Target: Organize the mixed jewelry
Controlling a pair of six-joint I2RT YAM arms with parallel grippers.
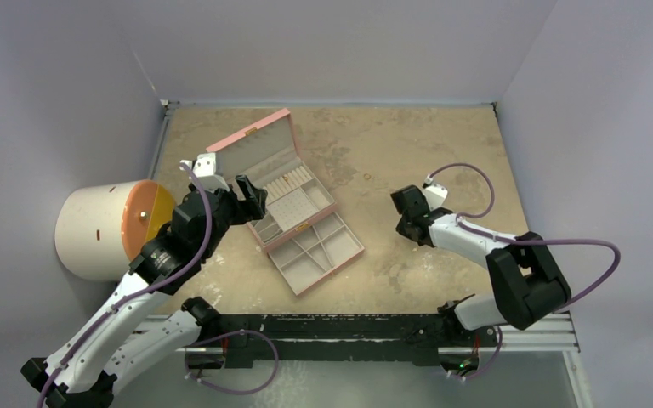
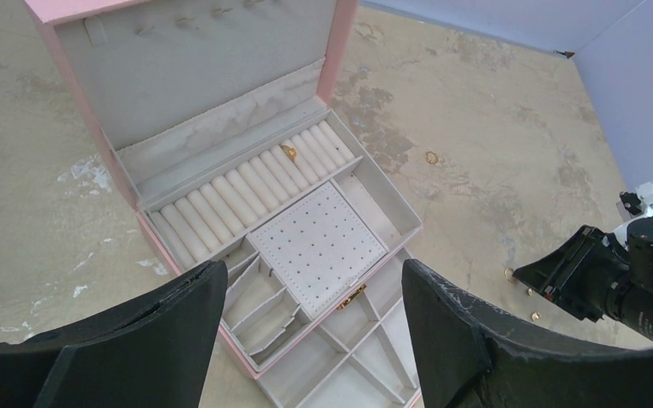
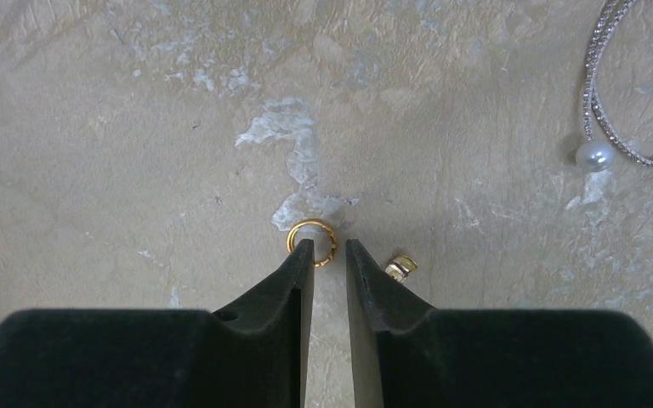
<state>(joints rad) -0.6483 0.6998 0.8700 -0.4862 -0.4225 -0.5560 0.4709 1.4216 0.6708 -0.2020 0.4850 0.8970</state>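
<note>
A: How is the right pincer found?
B: The right pincer (image 3: 330, 244) is seen almost closed. Only a thin slit is left between its fingers, and nothing is seen clamped in that slit. Its tips are set at a ring (image 3: 312, 242) lying flat on the counter (image 3: 136, 127). The ring's near edge is covered by one finger (image 3: 293, 280), so contact cannot be judged.

A: What is seen just beside it?
B: A gold piece (image 3: 400, 267) is seen just beside the other finger, partly hidden by it. Farther off, a chain (image 3: 595, 68) with a pearl (image 3: 595, 155) is laid on the counter and is cut off at the frame's edge.

A: And the left pincer?
B: The left pincer (image 2: 315, 340) is spread wide, and nothing is gripped or touched. It is hung above the box (image 2: 340, 51).

A: What is kept in the box?
B: The lid is stood open. A second ring (image 2: 288, 152) is lodged among the rolls (image 2: 221, 200), toward their right end. A dotted pad (image 2: 319, 246) is set in front of the rolls, and a drawer (image 1: 323, 255) of compartments is pulled out below. In the left wrist view the drawer's near part is hidden by the pincer's fingers.

A: Is more jewelry seen outside the box?
B: A third ring (image 2: 431, 157) is seen on the counter to the right of the box, well apart from it. Gold specks (image 2: 536, 316) are scattered near the right pincer, too small to be named.
</note>
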